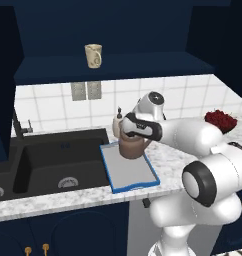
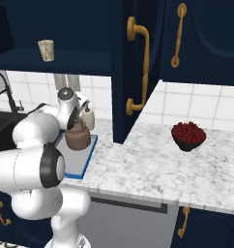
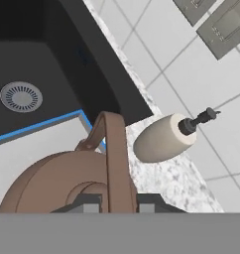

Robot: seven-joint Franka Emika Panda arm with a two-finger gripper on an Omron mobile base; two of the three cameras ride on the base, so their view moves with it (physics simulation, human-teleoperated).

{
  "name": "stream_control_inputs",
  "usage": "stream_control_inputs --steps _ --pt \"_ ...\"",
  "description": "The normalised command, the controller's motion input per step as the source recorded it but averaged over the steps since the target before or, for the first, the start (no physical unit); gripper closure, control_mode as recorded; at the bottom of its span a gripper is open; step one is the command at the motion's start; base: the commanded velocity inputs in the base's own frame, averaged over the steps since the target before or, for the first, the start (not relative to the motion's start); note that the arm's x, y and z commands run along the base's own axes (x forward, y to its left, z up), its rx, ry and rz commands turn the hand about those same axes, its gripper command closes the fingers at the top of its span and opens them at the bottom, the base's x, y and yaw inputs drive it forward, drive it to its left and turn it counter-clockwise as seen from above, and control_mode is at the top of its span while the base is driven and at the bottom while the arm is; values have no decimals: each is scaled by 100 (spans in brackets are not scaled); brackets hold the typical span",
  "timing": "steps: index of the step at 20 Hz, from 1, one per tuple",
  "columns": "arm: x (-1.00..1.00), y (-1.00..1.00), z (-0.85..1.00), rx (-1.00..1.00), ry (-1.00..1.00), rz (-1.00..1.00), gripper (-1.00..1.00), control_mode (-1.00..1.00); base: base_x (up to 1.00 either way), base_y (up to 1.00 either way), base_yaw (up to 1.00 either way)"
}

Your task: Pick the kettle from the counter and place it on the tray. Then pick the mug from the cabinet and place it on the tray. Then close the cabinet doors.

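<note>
The squat brown kettle (image 1: pixel 131 148) is at the far end of the blue-rimmed grey tray (image 1: pixel 135 175); I cannot tell whether it rests on it or hangs just above. My gripper (image 1: pixel 129 136) comes down from above and is shut on the kettle's arched handle (image 3: pixel 117 149), one dark fingertip on each side of the strap. In the right base view the kettle (image 2: pixel 78 138) sits over the tray (image 2: pixel 86 163) under my gripper (image 2: pixel 76 122). The cream mug (image 1: pixel 93 55) stands on the navy shelf of the open cabinet (image 1: pixel 118 67). An open cabinet door (image 2: pixel 120 72) with a gold handle juts forward.
A cream soap dispenser (image 1: pixel 117 123) stands right behind the kettle by the tiled wall. The black sink (image 1: pixel 48 165) with its faucet (image 1: pixel 20 125) lies left of the tray. A bowl of red berries (image 2: pixel 188 134) sits on the marble counter (image 2: pixel 153 164) to the right.
</note>
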Motion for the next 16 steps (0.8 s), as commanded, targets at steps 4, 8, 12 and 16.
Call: stream_control_inputs --steps 4,8,12,16 --pt "0 19 -23 0 0 0 100 -100 0 0 0" --pt "7 11 -22 0 0 0 100 -100 0 0 0" --pt "12 0 -23 0 0 0 100 -100 0 0 0" --pt "8 6 -19 0 -1 0 -100 -100 0 0 0"
